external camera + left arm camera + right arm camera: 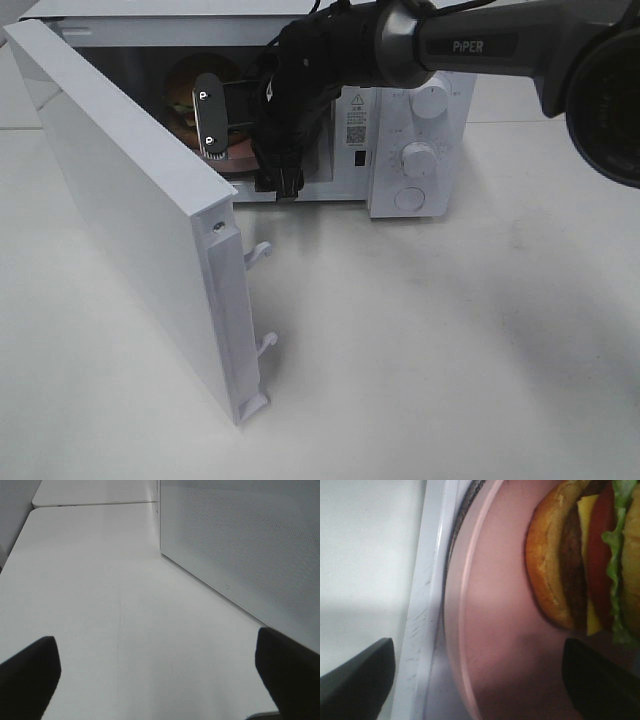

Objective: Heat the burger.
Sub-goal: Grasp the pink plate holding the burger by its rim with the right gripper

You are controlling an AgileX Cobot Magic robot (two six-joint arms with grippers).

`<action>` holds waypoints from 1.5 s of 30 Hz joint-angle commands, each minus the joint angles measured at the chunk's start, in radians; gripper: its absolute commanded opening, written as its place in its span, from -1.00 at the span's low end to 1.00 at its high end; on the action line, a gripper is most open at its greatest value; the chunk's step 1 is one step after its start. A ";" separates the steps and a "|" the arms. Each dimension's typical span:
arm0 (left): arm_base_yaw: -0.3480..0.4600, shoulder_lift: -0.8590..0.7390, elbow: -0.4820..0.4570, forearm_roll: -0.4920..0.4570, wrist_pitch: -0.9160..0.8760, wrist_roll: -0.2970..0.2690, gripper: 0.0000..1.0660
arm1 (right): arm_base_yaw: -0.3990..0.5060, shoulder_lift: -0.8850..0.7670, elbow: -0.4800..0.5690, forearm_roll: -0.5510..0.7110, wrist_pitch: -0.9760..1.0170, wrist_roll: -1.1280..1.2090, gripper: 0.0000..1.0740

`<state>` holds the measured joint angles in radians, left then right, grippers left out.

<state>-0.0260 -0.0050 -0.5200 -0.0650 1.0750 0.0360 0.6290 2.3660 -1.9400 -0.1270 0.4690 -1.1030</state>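
Right claw (477, 645) hung released at the plate's (490, 605) rim, burger (580, 560) just ahead; left claw (156, 637), released, was farther.

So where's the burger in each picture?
Exterior high: the burger sits inside the open microwave, upper left.
Left wrist: not in it, only the table and the open door.
Right wrist: the burger is big and close, on the pink plate.
Shared landmark: the plate shows in the high and right wrist views; the door in the high and left wrist views.
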 commanded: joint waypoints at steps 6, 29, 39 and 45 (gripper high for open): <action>0.005 -0.007 0.004 -0.007 -0.007 -0.001 0.83 | -0.012 0.049 -0.092 0.008 0.028 0.017 0.59; 0.005 -0.007 0.004 -0.007 -0.007 -0.001 0.83 | -0.029 0.114 -0.142 0.086 0.009 0.013 -0.98; 0.005 -0.007 0.004 -0.007 -0.007 -0.001 0.83 | -0.029 0.081 -0.142 0.117 0.099 -0.088 -1.00; 0.005 -0.007 0.004 -0.007 -0.007 -0.001 0.83 | -0.029 0.039 -0.100 0.119 0.097 -0.141 -1.00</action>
<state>-0.0260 -0.0050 -0.5200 -0.0650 1.0750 0.0360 0.6050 2.4290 -2.0420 -0.0230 0.5790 -1.2490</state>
